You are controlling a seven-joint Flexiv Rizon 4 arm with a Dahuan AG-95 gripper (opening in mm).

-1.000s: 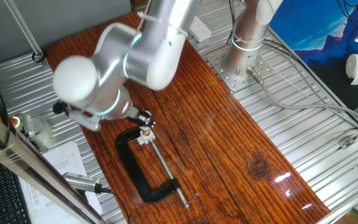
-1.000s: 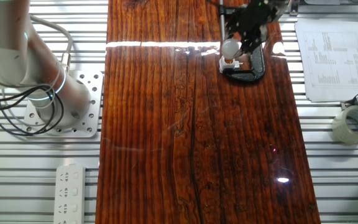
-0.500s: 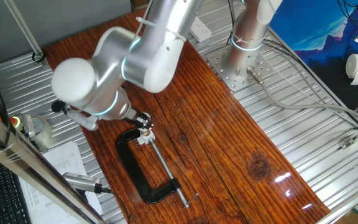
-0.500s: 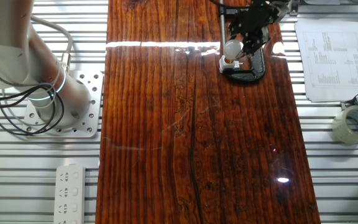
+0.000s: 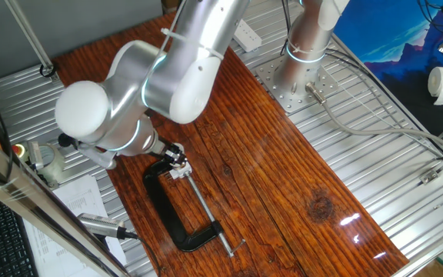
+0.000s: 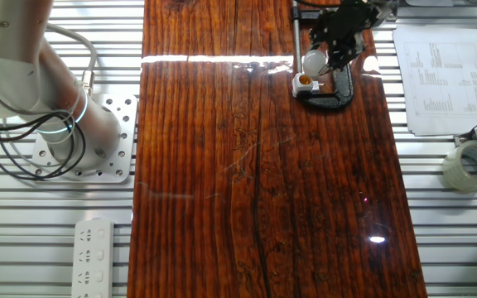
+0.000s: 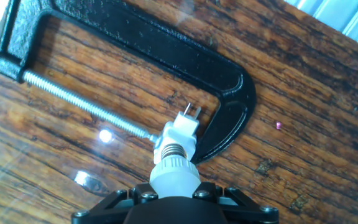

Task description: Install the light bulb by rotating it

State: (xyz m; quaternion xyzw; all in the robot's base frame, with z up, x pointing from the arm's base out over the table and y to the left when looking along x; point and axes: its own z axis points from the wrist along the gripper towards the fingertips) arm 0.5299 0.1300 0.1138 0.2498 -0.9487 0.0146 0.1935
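Note:
The light bulb (image 7: 174, 176) is pale and round-headed, and its silvery screw base (image 7: 173, 151) points at the small white socket block (image 7: 181, 130). My gripper (image 7: 174, 194) is shut on the bulb's head. In the other fixed view the bulb (image 6: 313, 60) sits a little up and right of the socket (image 6: 304, 81), whose orange centre shows. The threads are still exposed above the socket mouth; I cannot tell whether they touch. In one fixed view the gripper (image 5: 177, 154) hangs just over the socket (image 5: 180, 171), and the bulb is hidden.
A big black C-clamp (image 7: 166, 46) holds the socket, its screw rod (image 7: 73, 99) running left. Off the wooden board (image 6: 255, 182) are a printed sheet (image 6: 441, 79), a tape roll (image 6: 472, 165), a power strip (image 6: 93, 244) and the arm's base (image 6: 73, 141).
The gripper and bulb have shifted slightly down and to the side, so more of the socket's orange centre now shows. The arm's elbow has swung a little to the left.

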